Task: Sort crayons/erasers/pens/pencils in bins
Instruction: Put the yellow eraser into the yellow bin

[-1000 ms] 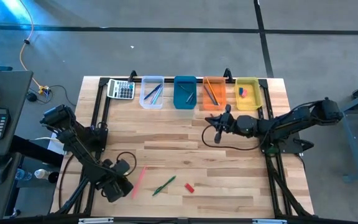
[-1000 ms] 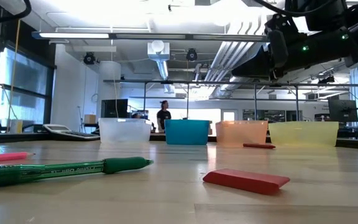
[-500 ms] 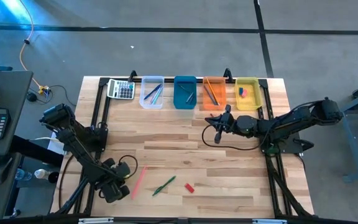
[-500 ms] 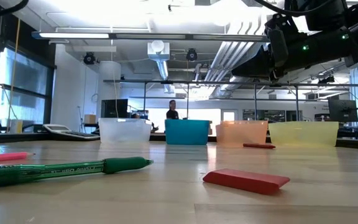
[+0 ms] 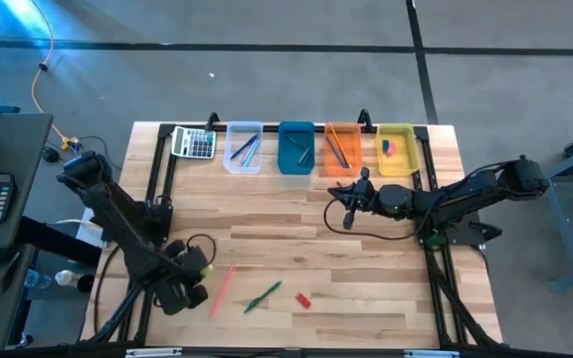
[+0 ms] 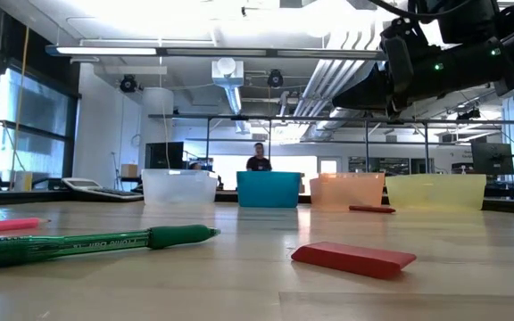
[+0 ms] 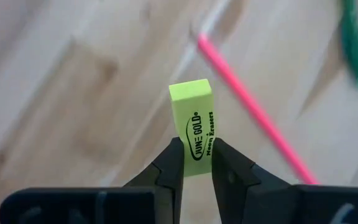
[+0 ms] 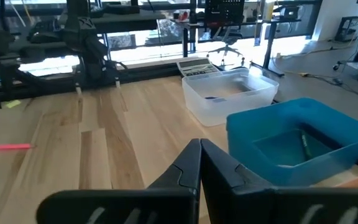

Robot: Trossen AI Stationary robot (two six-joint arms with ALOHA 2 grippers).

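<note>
My left gripper (image 5: 185, 290) hangs over the table's near left part, shut on a yellow-green eraser (image 7: 192, 124). A pink stick (image 5: 221, 289), a green pen (image 5: 263, 296) and a red eraser (image 5: 303, 299) lie flat on the wood to its right. Four bins stand along the far edge: clear (image 5: 244, 147), blue (image 5: 296, 147), orange (image 5: 342, 149) and yellow (image 5: 396, 149). My right gripper (image 5: 351, 194) is shut and holds nothing, raised above the table in front of the orange bin. My left gripper pinches the yellow-green eraser by its near end (image 7: 195, 164), one finger (image 7: 168, 167) on each of two opposite sides. The eraser sticks out past the fingertips, in line with the fingers. They point steeply down, and the eraser is lifted clear of the wood.
A grey calculator (image 5: 194, 143) lies left of the clear bin. Dark frame rails (image 5: 157, 199) run along the table's left and right sides. Bare wood lies between the bins and the loose items. A person (image 6: 258, 159) stands far behind the table.
My left arm has risen and drawn a little toward the table's far edge, and its wrist has turned. In the room behind, the person has walked to the right. My right arm has kept still.
</note>
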